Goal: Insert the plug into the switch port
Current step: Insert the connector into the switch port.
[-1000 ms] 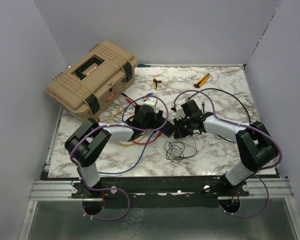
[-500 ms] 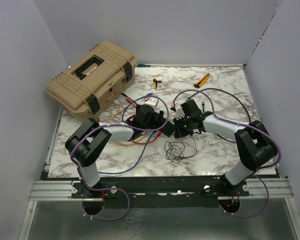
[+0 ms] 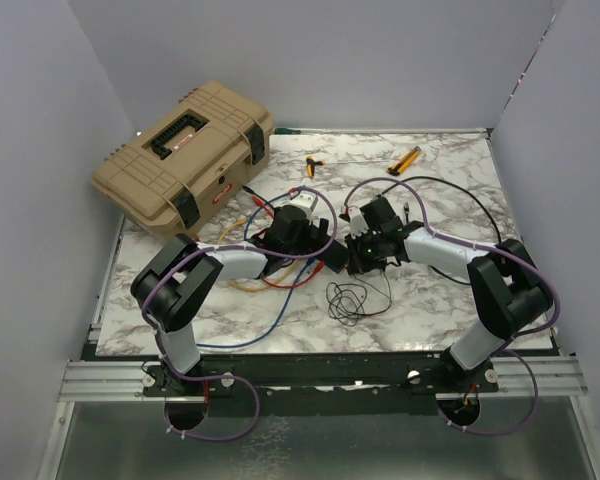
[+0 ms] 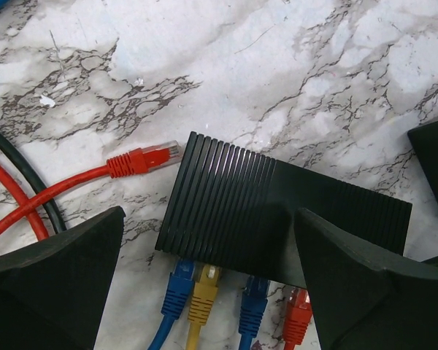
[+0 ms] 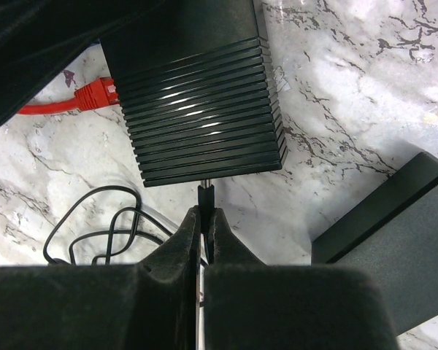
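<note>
Top external: marbled tabletop (image 3: 450, 300), tan toolbox (image 3: 185, 150) far left. Mid-tabletop, black ribbed switch (image 4: 277, 211), sitting inside widely spread left claw (image 4: 210, 240); four cables (image 4: 203, 299) plugged along one edge. Right claw (image 5: 204, 219) pressed together, pinching thin black plug (image 5: 205, 193), tip touching the switch's side.

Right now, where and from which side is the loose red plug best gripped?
Take the red plug by its red boot, behind the clear tip, coming from above and pinching across its sides. It lies flat on the table, its tip close to the switch and its cable trailing away behind, so probably only the top and sides are free.
</note>
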